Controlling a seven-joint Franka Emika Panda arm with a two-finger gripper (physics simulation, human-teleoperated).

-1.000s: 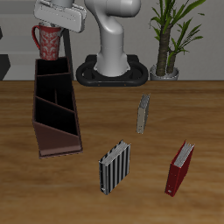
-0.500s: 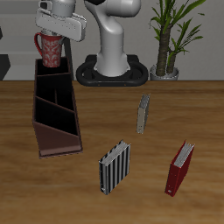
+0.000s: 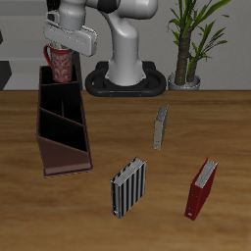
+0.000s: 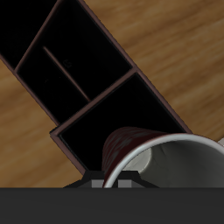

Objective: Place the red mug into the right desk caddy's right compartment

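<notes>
My gripper (image 3: 59, 47) is shut on the rim of the red mug (image 3: 62, 67), which has a pale speckled pattern, and holds it upright in the air. The mug hangs just above the back end of the desk caddy (image 3: 71, 149), a long dark maroon-brown box with three cells, over its farthest-back end cell (image 3: 49, 80). In the wrist view the mug (image 4: 131, 150) with its light grey inside shows close up beside that end cell (image 4: 114, 118). The caddy's wall (image 4: 87, 162) runs under the mug. My fingertips are mostly hidden there.
A black-and-white striped book (image 3: 127, 188) and a red book (image 3: 201, 188) stand near the table's front edge. A thin grey book (image 3: 160, 127) stands mid-table. The robot's base (image 3: 127, 78) and a potted plant (image 3: 191, 44) are at the back.
My gripper has come down with the red mug, closer to the caddy's back end, and shifted slightly toward the robot's base. Nothing else has moved.
</notes>
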